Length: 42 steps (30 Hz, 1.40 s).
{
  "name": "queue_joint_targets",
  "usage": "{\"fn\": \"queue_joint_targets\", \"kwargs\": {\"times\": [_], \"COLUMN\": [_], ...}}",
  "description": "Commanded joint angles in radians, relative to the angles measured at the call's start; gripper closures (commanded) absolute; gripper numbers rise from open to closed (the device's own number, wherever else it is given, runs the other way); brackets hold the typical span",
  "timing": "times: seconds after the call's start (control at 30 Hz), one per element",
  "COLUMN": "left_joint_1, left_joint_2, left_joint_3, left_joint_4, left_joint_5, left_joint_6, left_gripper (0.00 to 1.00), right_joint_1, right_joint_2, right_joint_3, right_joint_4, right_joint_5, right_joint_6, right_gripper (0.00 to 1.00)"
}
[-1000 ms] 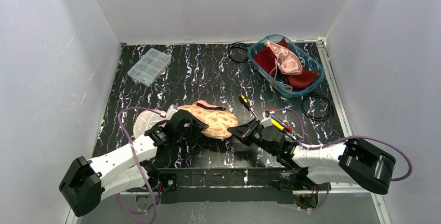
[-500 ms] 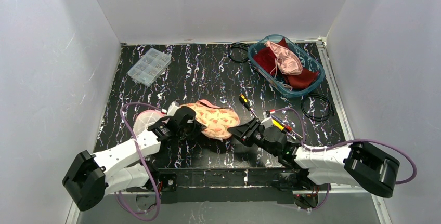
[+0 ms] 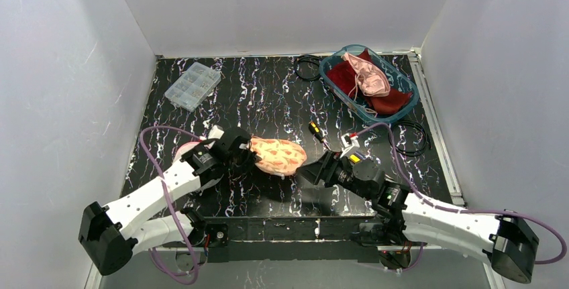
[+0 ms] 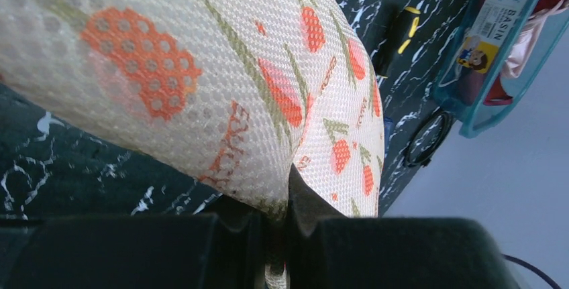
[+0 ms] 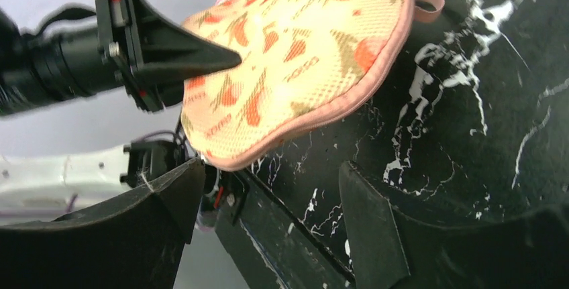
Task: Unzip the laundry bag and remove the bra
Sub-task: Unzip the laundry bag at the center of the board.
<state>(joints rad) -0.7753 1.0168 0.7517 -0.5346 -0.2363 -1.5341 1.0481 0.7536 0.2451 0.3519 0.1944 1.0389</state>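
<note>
The laundry bag (image 3: 276, 156) is a mesh pouch with an orange fruit print and pink trim, held in the air over the table's near middle. My left gripper (image 3: 249, 155) is shut on its left edge. In the left wrist view the bag (image 4: 201, 81) fills the frame and its mesh is pinched in my left gripper (image 4: 282, 235). My right gripper (image 3: 306, 171) stands open just to the right of the bag, touching nothing. The right wrist view shows the bag (image 5: 295, 54) beyond my right gripper (image 5: 268, 192), with the left gripper (image 5: 225, 58) on the bag's far side. The bra is hidden.
A teal basin (image 3: 325, 73) with red and pink garments stands at the back right. A clear parts box (image 3: 192, 85) sits back left. A yellow-handled screwdriver (image 3: 317, 133) lies right of the bag. Black cable rings (image 3: 409, 138) lie near the basin.
My left gripper has shut on the bag's left edge and moved a little up. My right gripper has opened and let go of the bag's right edge.
</note>
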Motion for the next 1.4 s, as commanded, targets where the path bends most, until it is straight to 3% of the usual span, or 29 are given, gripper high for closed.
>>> {"fn": "queue_joint_targets", "kwargs": {"times": [0.0, 0.1, 0.2, 0.73, 1.0, 1.1, 1.23, 1.37], "left_joint_1": [0.002, 0.002, 0.002, 0.002, 0.001, 0.002, 0.001, 0.002], "left_joint_2": [0.03, 0.106, 0.164, 0.13, 0.121, 0.111, 0.079, 0.043], "left_joint_3": [0.159, 0.264, 0.326, 0.328, 0.327, 0.326, 0.325, 0.33], "left_joint_4": [-0.229, -0.342, -0.388, -0.408, -0.412, -0.416, -0.429, -0.446], "left_joint_5": [-0.014, 0.022, 0.058, 0.002, -0.008, -0.018, -0.05, -0.106], "left_joint_6": [-0.113, -0.153, -0.17, -0.247, -0.268, -0.286, -0.317, -0.341], "left_gripper": [1.0, 1.0, 1.0, 1.0, 1.0, 1.0, 1.0, 1.0], "right_joint_1": [-0.001, 0.0, 0.002, 0.02, 0.031, 0.039, 0.051, 0.069], "right_joint_2": [-0.023, 0.021, 0.048, 0.168, 0.202, 0.211, 0.176, 0.129], "right_joint_3": [0.13, 0.171, 0.188, 0.23, 0.222, 0.219, 0.199, 0.203], "right_joint_4": [-0.127, -0.086, -0.047, 0.115, 0.183, 0.207, 0.195, 0.131], "right_joint_5": [-0.147, -0.238, -0.208, -0.241, -0.237, -0.241, -0.204, -0.142], "right_joint_6": [-0.303, -0.334, -0.321, -0.28, -0.237, -0.229, -0.239, -0.282], "right_gripper": [0.21, 0.23, 0.28, 0.38, 0.51, 0.49, 0.37, 0.35]}}
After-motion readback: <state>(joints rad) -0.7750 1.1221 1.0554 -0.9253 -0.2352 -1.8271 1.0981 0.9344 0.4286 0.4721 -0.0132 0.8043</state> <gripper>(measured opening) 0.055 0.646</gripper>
